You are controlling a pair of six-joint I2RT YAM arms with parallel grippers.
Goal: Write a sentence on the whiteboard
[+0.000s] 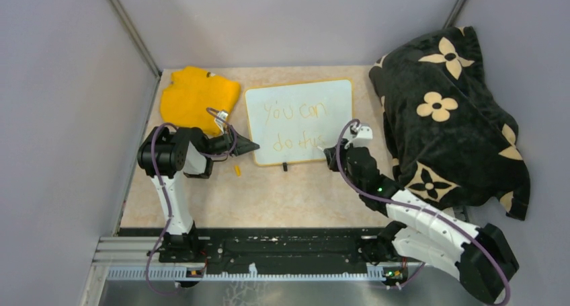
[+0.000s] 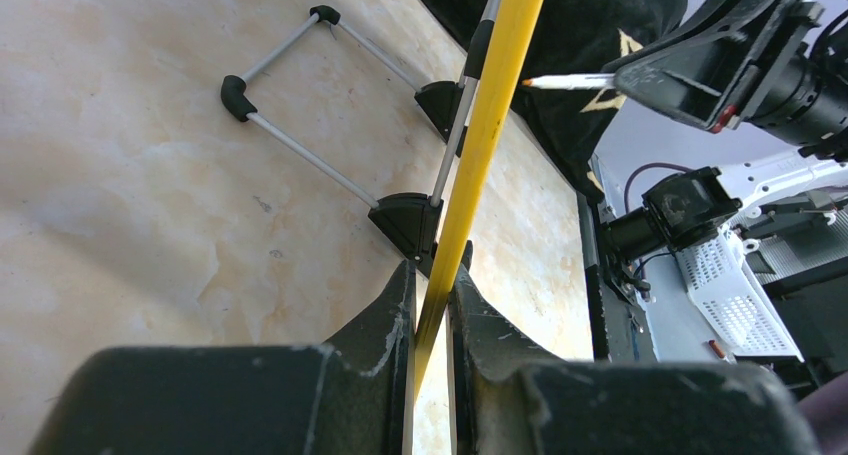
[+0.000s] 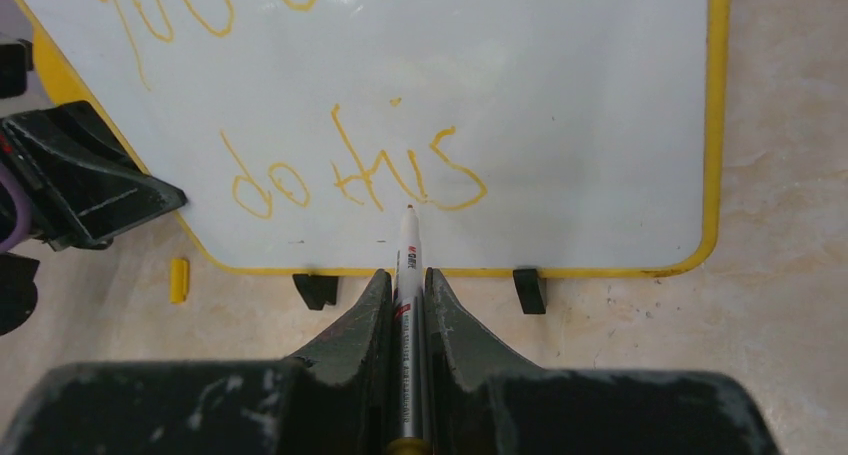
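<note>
The whiteboard (image 1: 299,91) stands tilted at mid-table on small black feet, with the sentence (image 1: 296,124) "you can do this" in yellow-orange on two lines. My left gripper (image 1: 250,146) is shut on the board's yellow left rim (image 2: 490,115), edge-on between the fingers (image 2: 395,315). My right gripper (image 1: 331,157) is shut on a white marker (image 3: 408,260). The marker's tip sits just under the word "this" (image 3: 400,170) on the whiteboard (image 3: 560,95). I cannot tell whether the tip touches. The left wrist view shows the marker (image 2: 565,79) close to the board face.
A yellow cloth (image 1: 195,94) lies left of the board. A small yellow cap (image 1: 236,170) lies on the table in front of the board's left corner. A black flowered blanket (image 1: 450,111) is piled at the right. Grey walls enclose the table.
</note>
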